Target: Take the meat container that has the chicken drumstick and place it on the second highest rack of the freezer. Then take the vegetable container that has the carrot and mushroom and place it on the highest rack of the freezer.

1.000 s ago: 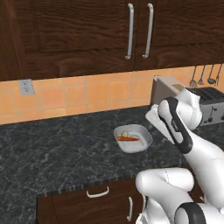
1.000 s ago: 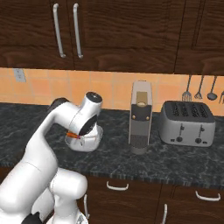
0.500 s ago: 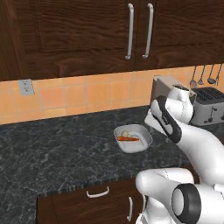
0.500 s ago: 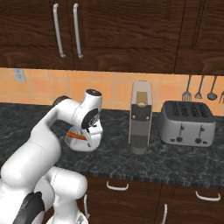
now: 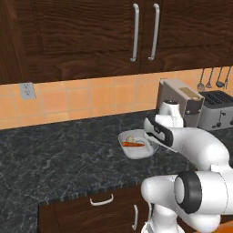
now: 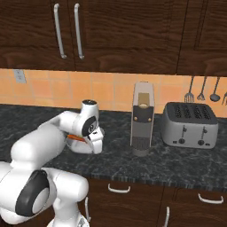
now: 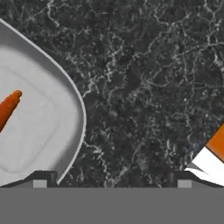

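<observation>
The vegetable container (image 5: pixel 138 150) is a shallow white tray on the dark counter, with the orange carrot (image 5: pixel 133 144) and the pale mushroom (image 5: pixel 130 138) in it. My gripper (image 5: pixel 153 144) hangs low over its right rim, open and holding nothing. In the hand view the jaws straddle the tray's rim (image 7: pixel 77 95): one fingertip (image 7: pixel 40 180) is over the tray and the other over bare counter, and the carrot's tip (image 7: pixel 9 106) shows at the left. The right base view shows my gripper (image 6: pixel 96 146) beside the tray (image 6: pixel 79 145). The meat container and the freezer are out of view.
A tall coffee machine (image 6: pixel 142 117) and a silver toaster (image 6: pixel 189 125) stand on the counter to the right of the tray. Utensils (image 6: pixel 202 88) hang on the tiled wall. Dark cupboards (image 5: pixel 136 32) run above. Open counter (image 5: pixel 59 154) lies to the left.
The hand has come down and to the left, from above the tray's right side to just over its rim. The jaws stay open. The tray has not moved.
</observation>
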Controlling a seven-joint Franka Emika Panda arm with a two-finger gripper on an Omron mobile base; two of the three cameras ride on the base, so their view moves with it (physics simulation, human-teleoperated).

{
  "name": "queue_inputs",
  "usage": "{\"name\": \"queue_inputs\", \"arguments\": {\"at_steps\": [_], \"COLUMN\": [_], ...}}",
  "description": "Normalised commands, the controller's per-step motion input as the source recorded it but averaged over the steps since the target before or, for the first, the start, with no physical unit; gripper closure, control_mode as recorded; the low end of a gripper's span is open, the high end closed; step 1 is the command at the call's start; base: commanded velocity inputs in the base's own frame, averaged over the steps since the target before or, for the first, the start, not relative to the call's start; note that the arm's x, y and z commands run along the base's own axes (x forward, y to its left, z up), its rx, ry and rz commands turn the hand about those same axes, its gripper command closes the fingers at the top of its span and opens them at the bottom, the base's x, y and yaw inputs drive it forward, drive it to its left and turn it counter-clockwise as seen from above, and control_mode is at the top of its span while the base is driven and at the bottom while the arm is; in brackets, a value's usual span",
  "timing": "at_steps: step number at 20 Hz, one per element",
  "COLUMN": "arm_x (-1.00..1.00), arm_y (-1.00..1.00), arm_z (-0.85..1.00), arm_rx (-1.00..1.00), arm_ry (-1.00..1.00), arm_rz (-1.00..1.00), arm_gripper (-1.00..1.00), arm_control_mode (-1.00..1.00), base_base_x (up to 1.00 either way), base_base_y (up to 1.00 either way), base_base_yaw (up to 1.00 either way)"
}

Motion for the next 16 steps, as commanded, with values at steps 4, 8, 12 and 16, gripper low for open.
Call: {"name": "queue_inputs", "arguments": {"at_steps": [4, 8, 12, 16], "arm_x": [0.53, 0.24, 0.31, 0.08], "arm_y": [0.00, 0.00, 0.01, 0.00], "arm_z": [-0.52, -0.43, -0.16, -0.02], "arm_rx": [-0.04, -0.05, -0.03, -0.02], "arm_ry": [0.15, 0.06, 0.00, 0.00], "arm_rz": [0.00, 0.00, 0.00, 0.00], "arm_gripper": [-1.00, -1.00, 1.00, 1.00], "arm_control_mode": [-1.00, -1.00, -1.00, -1.00], "base_base_x": [0.00, 0.00, 0.00, 0.00], "base_base_y": [0.00, 0.00, 0.00, 0.00], "base_base_yaw": [0.00, 0.00, 0.00, 0.00]}}
